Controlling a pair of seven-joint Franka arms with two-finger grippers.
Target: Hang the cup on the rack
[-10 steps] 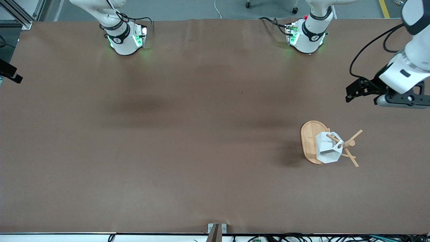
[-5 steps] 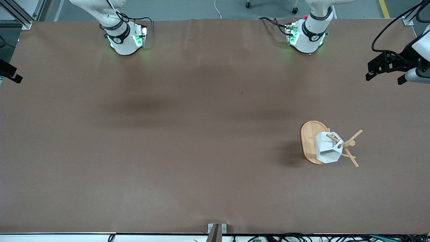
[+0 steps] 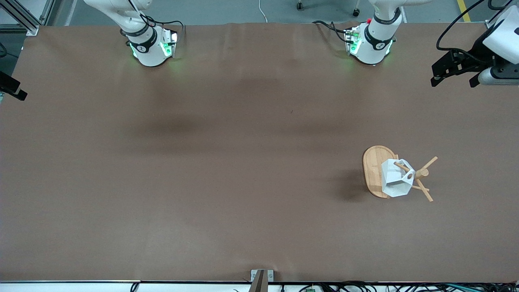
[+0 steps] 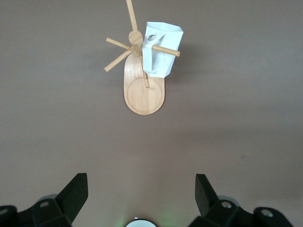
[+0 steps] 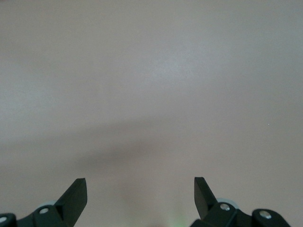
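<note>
The white faceted cup (image 3: 394, 183) hangs by its handle hole on a slanted peg of the bamboo rack (image 3: 371, 170). The rack stands toward the left arm's end of the table, nearer to the front camera than the left arm's base. The left wrist view shows the cup (image 4: 162, 56) on the rack (image 4: 144, 98) from above, well away from the fingers. My left gripper (image 3: 452, 82) is open and empty, high over bare table at the left arm's end, apart from the rack. My right gripper (image 5: 140, 190) is open and empty over bare table; it is mostly out of the front view.
The brown table (image 3: 227, 162) spreads wide around the rack. The two arm bases (image 3: 151, 46) stand along the edge farthest from the front camera. A black part of my right gripper sticks in at the right arm's end.
My left gripper has drawn away from the rack, upward and toward the left arm's end of the table. The cup stays hanging on the peg. The right arm has not moved.
</note>
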